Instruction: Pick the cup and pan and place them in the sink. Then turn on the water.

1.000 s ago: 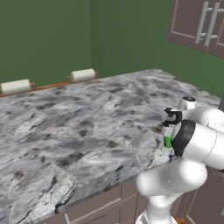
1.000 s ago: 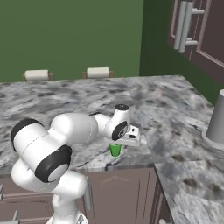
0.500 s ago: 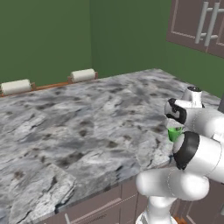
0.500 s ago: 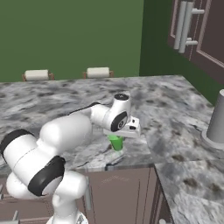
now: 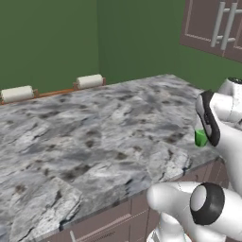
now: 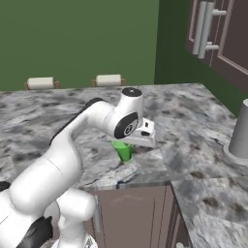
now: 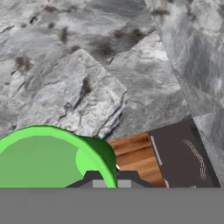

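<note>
A grey marble counter [image 6: 193,126] ran beneath green walls and dark cabinets [image 6: 220,34]. The tool [image 6: 127,145] gripped the cup [image 6: 123,150], held upright with its mouth upward, above the counter's edge.

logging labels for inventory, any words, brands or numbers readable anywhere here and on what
None: no text, brand, number or sign can be read in any view.
The cup in the hand is plain green.
The counter, the cabinet doors, the grey canister and the two rolls by the wall bear no markings.
</note>
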You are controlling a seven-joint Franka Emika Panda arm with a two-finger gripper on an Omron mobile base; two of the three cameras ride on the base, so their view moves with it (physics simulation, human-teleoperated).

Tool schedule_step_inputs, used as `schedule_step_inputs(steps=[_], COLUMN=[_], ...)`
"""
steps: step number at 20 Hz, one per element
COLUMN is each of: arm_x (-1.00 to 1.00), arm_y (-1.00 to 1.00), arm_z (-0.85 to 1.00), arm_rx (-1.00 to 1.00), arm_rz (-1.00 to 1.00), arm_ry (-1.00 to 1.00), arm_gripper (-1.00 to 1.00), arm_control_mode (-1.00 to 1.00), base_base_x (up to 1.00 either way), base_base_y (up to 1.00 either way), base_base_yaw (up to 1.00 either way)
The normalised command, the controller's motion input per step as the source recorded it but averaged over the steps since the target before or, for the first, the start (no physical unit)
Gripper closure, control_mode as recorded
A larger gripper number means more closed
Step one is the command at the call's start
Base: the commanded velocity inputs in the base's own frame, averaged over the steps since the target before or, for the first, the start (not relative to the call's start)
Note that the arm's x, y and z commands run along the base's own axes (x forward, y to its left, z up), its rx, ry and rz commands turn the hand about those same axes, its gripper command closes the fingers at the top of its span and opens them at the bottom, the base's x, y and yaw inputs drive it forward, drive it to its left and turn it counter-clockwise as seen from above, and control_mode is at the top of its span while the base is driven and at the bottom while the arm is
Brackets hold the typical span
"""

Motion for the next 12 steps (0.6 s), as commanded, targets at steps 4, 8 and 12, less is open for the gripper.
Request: schedule_step_inputs(steps=[4,8,12], arm_x=[-0.91,-0.88,-0.69], arm_y=[0.10,0.37,0.64], arm_z=[0.84,0.69,0.55], arm_rx=[0.05,0.03,0.00], arm_rz=[0.00,0.00,0.00], arm_ry=[-0.02,-0.07,-0.03], arm_gripper=[1.00,1.00,1.00], arm_control_mode=[-1.00,-1.00,-1.00], base_base_x=[0.00,0.00,0.00], base_base_y=[0.00,0.00,0.00], base_base_yaw=[0.00,0.00,0.00])
